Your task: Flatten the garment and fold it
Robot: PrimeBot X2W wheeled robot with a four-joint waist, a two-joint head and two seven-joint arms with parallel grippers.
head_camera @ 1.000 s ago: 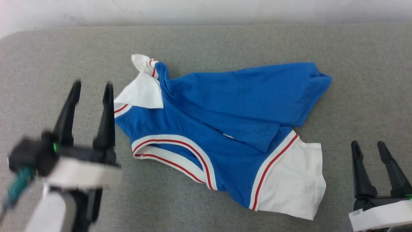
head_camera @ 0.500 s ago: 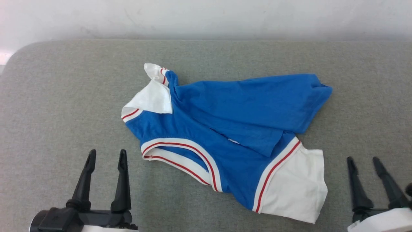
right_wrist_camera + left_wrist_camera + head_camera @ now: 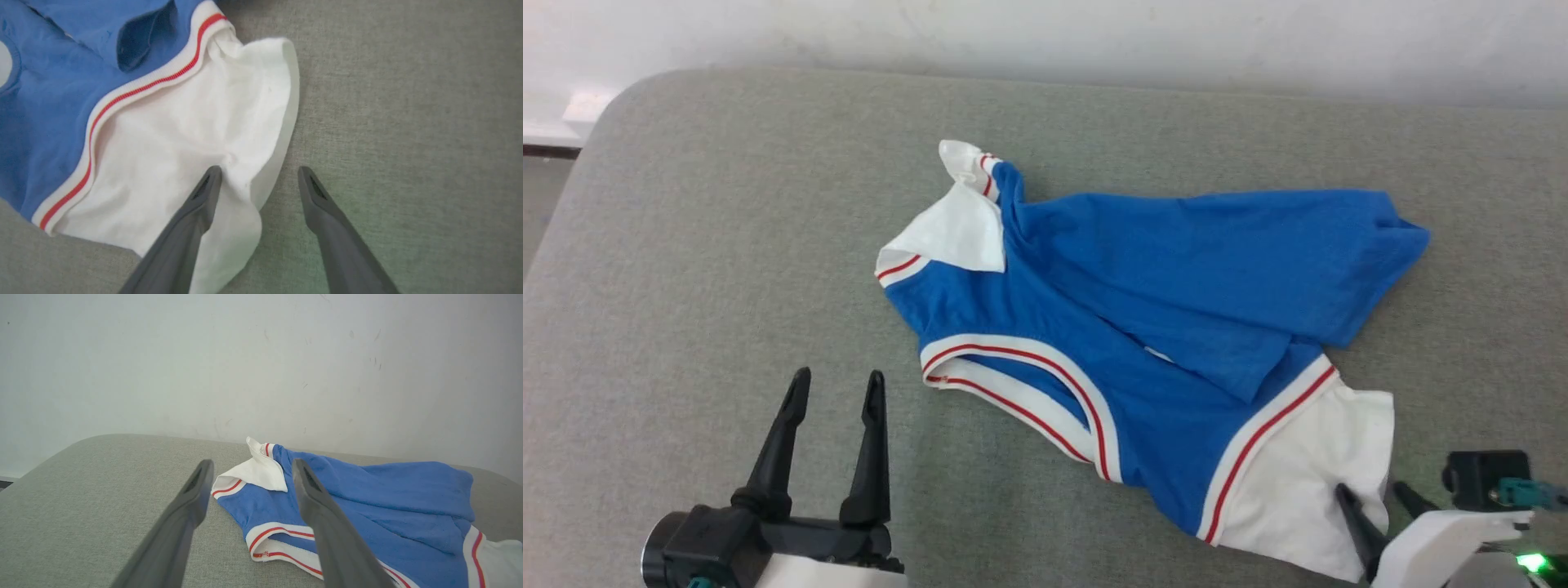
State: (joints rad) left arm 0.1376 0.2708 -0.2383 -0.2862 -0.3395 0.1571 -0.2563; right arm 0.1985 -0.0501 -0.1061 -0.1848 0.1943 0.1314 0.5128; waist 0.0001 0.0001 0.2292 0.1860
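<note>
The garment [image 3: 1143,327] lies crumpled on the grey padded table [image 3: 727,245], blue body folded over itself, red-and-white collar trim facing me, and one white sleeve [image 3: 1298,482] at the near right. My right gripper [image 3: 1372,490] is open at that sleeve's edge. In the right wrist view its left finger [image 3: 196,212] is over the white sleeve [image 3: 175,134], and the hem runs between the open right gripper [image 3: 259,171]. My left gripper [image 3: 838,380] is open and empty, left of the collar. In the left wrist view the left gripper [image 3: 252,465] points at the garment [image 3: 367,498].
A white wall [image 3: 1045,33] runs behind the table. The table's far left corner [image 3: 621,98] is rounded, with floor beyond it. Bare grey surface lies left of the garment and along the front edge.
The camera has shifted. My left gripper has drawn back toward the near edge. My right gripper has moved left onto the near white sleeve's edge.
</note>
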